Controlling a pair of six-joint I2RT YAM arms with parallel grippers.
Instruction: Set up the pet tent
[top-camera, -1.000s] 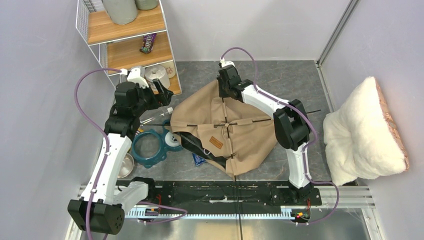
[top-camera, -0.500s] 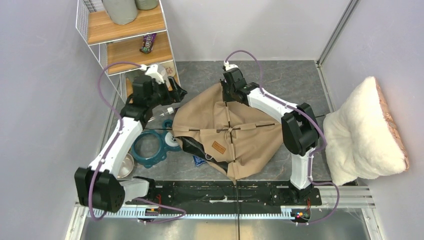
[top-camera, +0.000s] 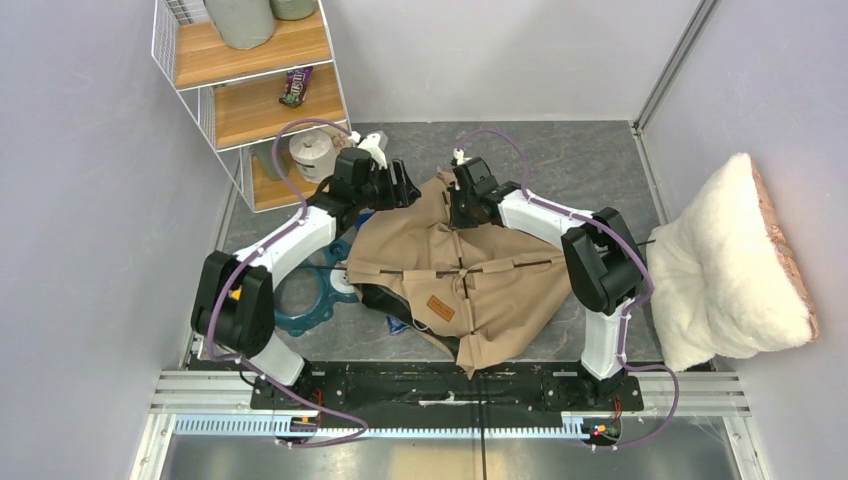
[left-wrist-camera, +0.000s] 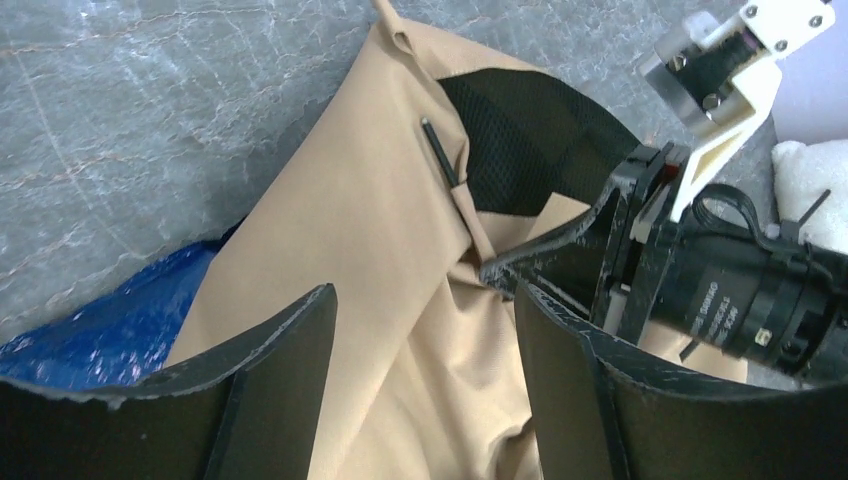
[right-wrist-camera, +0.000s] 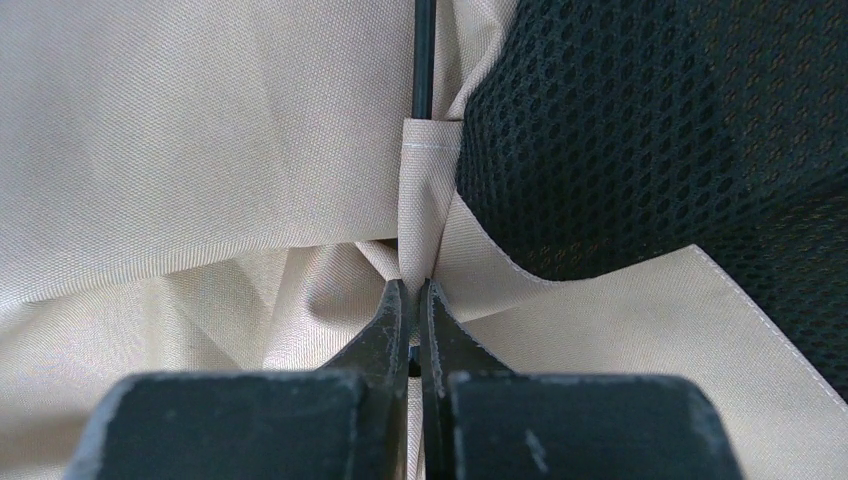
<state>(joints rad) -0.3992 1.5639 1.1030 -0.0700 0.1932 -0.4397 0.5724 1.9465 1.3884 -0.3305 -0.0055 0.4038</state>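
The tan pet tent (top-camera: 455, 265) lies crumpled on the grey floor, with thin black poles crossing it and a brown patch label (top-camera: 438, 308) near the front. My right gripper (top-camera: 462, 208) is shut on a fold of the tent's fabric sleeve (right-wrist-camera: 421, 235) over a black pole (right-wrist-camera: 423, 55), beside black mesh lining (right-wrist-camera: 650, 130). My left gripper (top-camera: 402, 190) is open, its jaws wide apart over the tent's far left corner (left-wrist-camera: 400, 260), with tan fabric below the fingers (left-wrist-camera: 280, 350). The right gripper shows in the left wrist view (left-wrist-camera: 640, 250).
A wire and wood shelf (top-camera: 250, 80) stands at the back left. A teal pet bowl (top-camera: 300, 300) and a blue bag (left-wrist-camera: 110, 320) lie left of the tent. A fluffy white cushion (top-camera: 725, 265) leans at the right wall.
My left arm has swung right from the shelf side to the tent's far left corner. My right gripper has moved slightly nearer and rightwards with the fabric, and the tent has shifted.
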